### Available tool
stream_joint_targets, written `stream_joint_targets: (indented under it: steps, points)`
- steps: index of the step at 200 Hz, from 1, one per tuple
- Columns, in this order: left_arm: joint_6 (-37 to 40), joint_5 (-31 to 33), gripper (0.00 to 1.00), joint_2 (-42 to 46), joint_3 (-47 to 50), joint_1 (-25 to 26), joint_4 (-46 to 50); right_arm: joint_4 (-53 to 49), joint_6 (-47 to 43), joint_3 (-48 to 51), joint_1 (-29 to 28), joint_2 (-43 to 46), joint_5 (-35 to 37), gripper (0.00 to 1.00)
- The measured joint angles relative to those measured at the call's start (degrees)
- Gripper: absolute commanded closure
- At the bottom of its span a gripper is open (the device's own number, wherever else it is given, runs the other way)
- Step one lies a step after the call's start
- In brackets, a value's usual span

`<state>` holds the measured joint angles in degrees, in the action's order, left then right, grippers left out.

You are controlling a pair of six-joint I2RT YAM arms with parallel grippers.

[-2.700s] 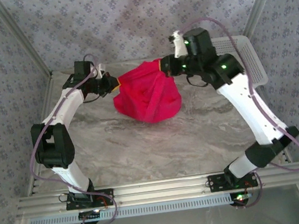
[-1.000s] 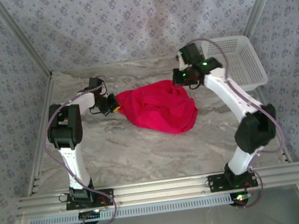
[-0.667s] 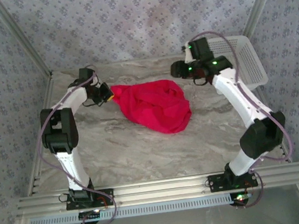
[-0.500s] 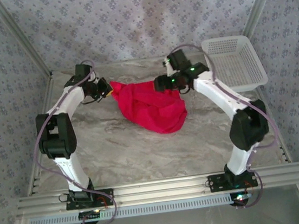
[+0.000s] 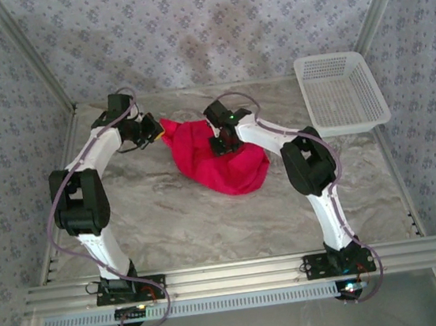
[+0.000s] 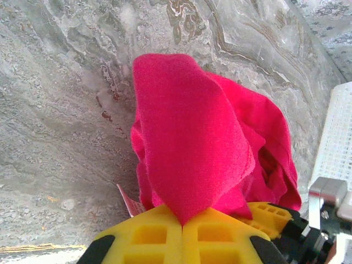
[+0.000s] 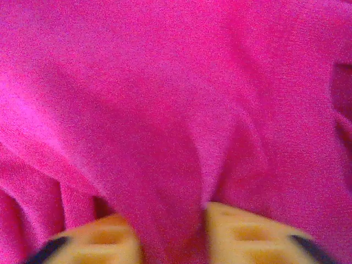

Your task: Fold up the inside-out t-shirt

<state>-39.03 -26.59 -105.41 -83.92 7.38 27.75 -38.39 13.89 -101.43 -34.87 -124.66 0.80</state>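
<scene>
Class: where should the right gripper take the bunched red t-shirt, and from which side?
Probably a raised fold on top of the t-shirt, from above: it lies crumpled low on the table, no flat hem exposed. The left gripper pinches its left end, so a fold toward the right would spread it.

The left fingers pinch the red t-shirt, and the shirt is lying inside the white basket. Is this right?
Not quite. The left fingers do pinch the red t-shirt, but the top external view shows it lying on the marble table, apart from the white basket.
</scene>
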Motion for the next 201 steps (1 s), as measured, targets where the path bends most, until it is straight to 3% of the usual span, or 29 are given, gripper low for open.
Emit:
stream_joint_targets:
  steps: [49,79,128,164,201]
  points:
    - [1.1,-0.6,1.0,0.7,-2.2,-3.7,4.8,-7.2,-1.0,-7.3,2.7,6.0,1.0,1.0]
    - [1.6,-1.4,1.0,3.1,-6.7,-8.7,7.2,-8.5,-0.5,-11.3,7.5,19.8,-1.1,1.0]
    - [0.9,-6.8,1.0,11.1,-9.8,-18.1,6.9,-8.0,4.2,-13.6,21.3,41.2,-8.5,1.0]
    - [-0.5,-10.3,1.0,13.9,-6.6,-18.9,3.0,-6.2,6.9,-5.9,22.1,44.0,-12.2,1.0]
    - [-0.1,-9.2,0.99,9.4,-1.7,-16.3,2.3,-4.2,10.4,5.8,22.3,38.4,-12.6,1.0]
